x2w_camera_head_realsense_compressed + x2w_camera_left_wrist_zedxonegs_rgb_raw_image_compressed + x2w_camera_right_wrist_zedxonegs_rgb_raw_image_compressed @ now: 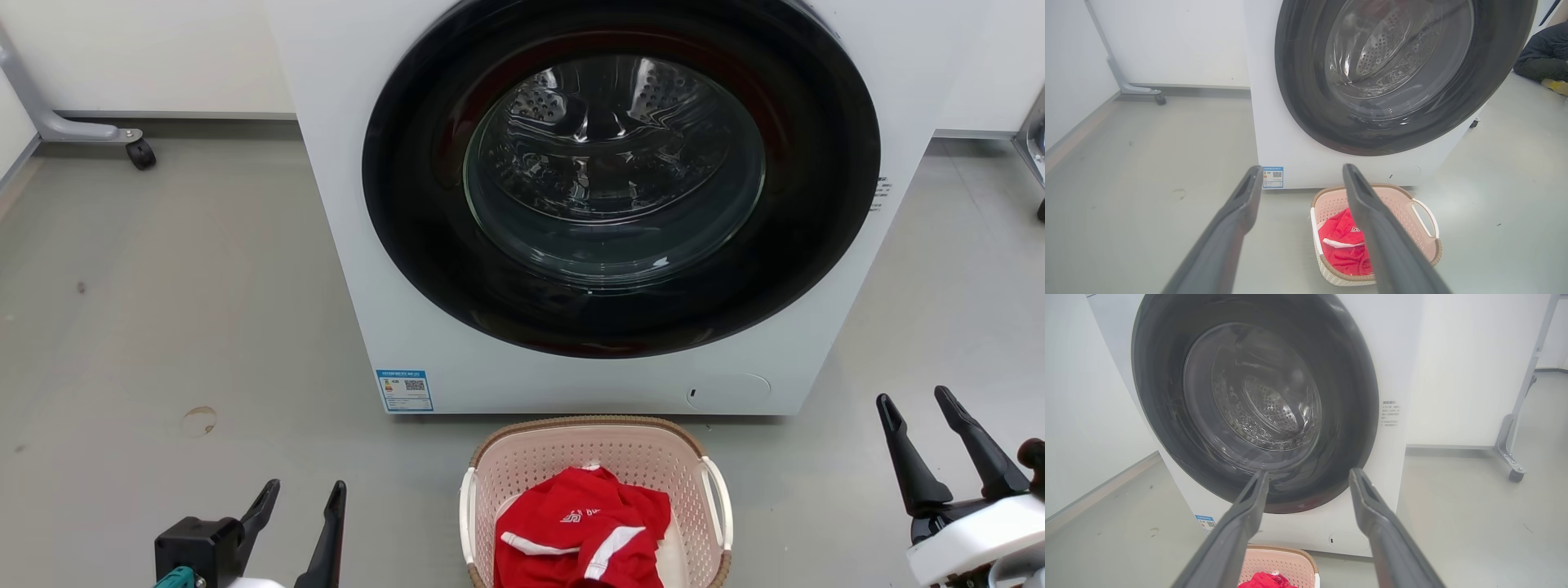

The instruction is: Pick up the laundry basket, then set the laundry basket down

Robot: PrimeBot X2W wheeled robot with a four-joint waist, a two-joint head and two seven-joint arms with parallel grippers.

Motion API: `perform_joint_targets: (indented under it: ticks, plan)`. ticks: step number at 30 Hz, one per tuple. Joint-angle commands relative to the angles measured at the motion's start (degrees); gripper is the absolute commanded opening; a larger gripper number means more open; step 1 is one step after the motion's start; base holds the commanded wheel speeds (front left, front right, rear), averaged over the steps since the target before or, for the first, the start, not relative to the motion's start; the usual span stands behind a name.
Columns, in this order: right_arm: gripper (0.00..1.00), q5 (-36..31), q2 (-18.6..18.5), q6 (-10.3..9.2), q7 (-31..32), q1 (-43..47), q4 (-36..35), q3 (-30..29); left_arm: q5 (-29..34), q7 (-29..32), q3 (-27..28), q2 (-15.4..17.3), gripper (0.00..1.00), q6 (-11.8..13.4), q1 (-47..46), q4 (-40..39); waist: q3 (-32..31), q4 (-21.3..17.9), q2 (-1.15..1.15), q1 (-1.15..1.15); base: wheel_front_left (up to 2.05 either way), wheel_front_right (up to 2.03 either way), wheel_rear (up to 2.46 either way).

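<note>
- One pale pink perforated plastic laundry basket [571, 457] with a brown woven-look rim stands on the floor. In the head view it is between the two pairs of fingers, well apart from each.
- In the left wrist view the laundry basket [1404, 204] lies past the fingertips, partly behind the right-hand finger of that pair. In the right wrist view only its far end [1278, 561] shows, low between the two fingers.
- The basket has two white side handles, one [467, 514] facing the left fingers and one [722, 502] facing the right fingers.
- One crumpled red garment with white trim [584, 527] lies inside the basket.
- The left fingers [326, 539], two and dark, stand spread apart and hold nothing.
- The right fingers [910, 457], also two, stand spread apart and hold nothing.
- One white front-loading washing machine [343, 204] stands just behind the basket, beyond both sets of fingertips. Its one round dark glass door [620, 180] is closed.
- One blue label [404, 390] sits on the machine's lower corner on the left fingers' side.
- The grey floor [163, 327] carries two grey wheeled frame legs, one [82, 131] far beyond the left fingers and one [1033, 147] far beyond the right fingers.
</note>
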Motion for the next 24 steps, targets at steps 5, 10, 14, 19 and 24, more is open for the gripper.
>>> perform_joint_targets:
  ticks: [5, 10, 14, 19, 24]
  plan:
    - [1.0, -0.3, -1.7, -0.16, -0.4, -1.3, -1.8, 0.3, -0.7, -0.7, 2.0, 0.9, 1.0, 0.4, -3.1, -1.4, 0.0, 0.0, 0.0, 0.0, 0.0, 0.0, 0.0]
    - [1.0, -0.4, -1.6, -0.16, -0.4, -1.3, -2.1, 0.3, -0.7, -0.8, 1.9, 1.0, 1.0, 0.4, -3.2, -1.2, 0.0, 0.0, 0.0, 0.0, 0.0, 0.0, 0.0]
    - [1.0, -0.4, -1.6, -0.16, -0.4, -1.1, -2.3, 0.3, -0.7, -0.8, 1.8, 1.1, 1.0, 0.6, -3.2, -1.1, 0.0, 0.1, 0.0, 0.0, 0.0, 0.0, 0.0]
    - [1.0, -0.5, -1.7, -0.16, -0.4, -1.2, -2.3, 0.3, -0.8, -0.9, 1.7, 1.2, 1.0, 0.6, -3.3, -1.1, 0.1, 0.1, 0.0, 0.0, 0.0, 0.0, 0.0]
    - [0.0, -0.4, 0.0, 0.0, 0.0, 0.0, -0.8, -0.2, -0.4, -0.6, -0.6, 0.5, 0.0, 0.1, -0.1, 0.3, 0.2, 0.1, 0.0, 0.0, 0.0, 0.0, 0.0]
